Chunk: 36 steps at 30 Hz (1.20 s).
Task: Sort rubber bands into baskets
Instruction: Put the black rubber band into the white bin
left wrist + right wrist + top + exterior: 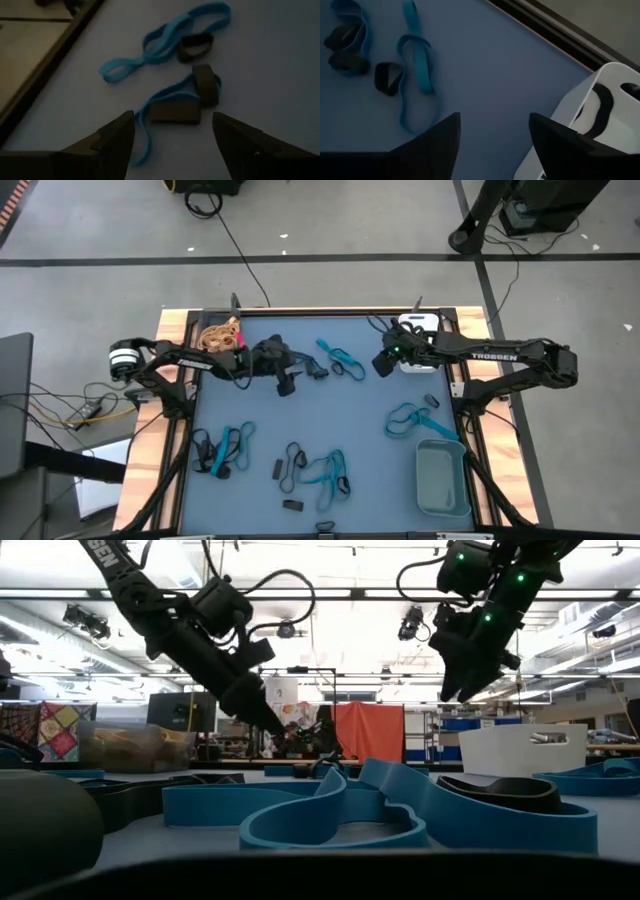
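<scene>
The high view is evenly lit from above, and only soft, short shadows are cast beside the arms on the table (300, 415). The low view is backlit: ceiling lights (300, 592) are blown out to glare, and both arms are reduced to silhouettes. The nearest rubber bands (330, 815) there are blurred, as is the dark foreground edge. Both wrist views are dim and underexposed, and their fingers (110, 140) are rendered as soft, dark shapes.

Rubber bands (325, 470): blue and black loops scattered flat across mat, tan ones heaped at far-left corner (221, 336). Baskets: white basket (580, 127) at far-right corner w/ black band inside; grey-teal basket (443, 478) near right, upright.
</scene>
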{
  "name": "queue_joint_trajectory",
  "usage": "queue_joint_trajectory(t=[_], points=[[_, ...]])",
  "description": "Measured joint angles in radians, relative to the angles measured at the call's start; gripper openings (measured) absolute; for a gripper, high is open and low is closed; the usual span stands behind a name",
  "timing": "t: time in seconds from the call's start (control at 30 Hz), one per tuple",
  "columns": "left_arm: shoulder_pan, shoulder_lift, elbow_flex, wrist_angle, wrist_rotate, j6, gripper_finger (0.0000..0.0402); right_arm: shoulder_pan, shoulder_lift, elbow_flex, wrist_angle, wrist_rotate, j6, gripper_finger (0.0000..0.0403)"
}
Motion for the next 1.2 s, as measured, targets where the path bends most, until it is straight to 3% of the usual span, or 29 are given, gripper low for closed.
queue_joint_trajectory(t=[0.4,0.6,0.73,1.0,1.07,1.2], points=[[-0.031,0.264,0.082,0.094,0.013,0.035,0.0265,0.008,0.000,0.000,0.001,-0.003,-0.002,0.0242],[-0.053,0.336,0.148,0.108,-0.053,0.097,0.0252,0.008,0.000,0.000,-0.001,0.000,-0.020,0.0236],[-0.052,0.344,0.160,0.102,-0.058,0.097,0.0199,0.008,0.000,0.000,-0.001,0.000,-0.031,0.0231],[-0.051,0.342,0.163,0.030,-0.071,0.095,0.0028,0.008,0.000,0.000,-0.001,0.000,-0.041,0.0217],[-0.051,0.333,0.163,0.008,-0.081,0.068,0.0011,0.008,0.000,0.000,-0.002,0.000,-0.042,0.0214],[-0.063,0.301,0.177,-0.045,-0.107,0.034,0.0019,0.008,0.000,0.000,-0.004,-0.008,-0.055,0.0207]])
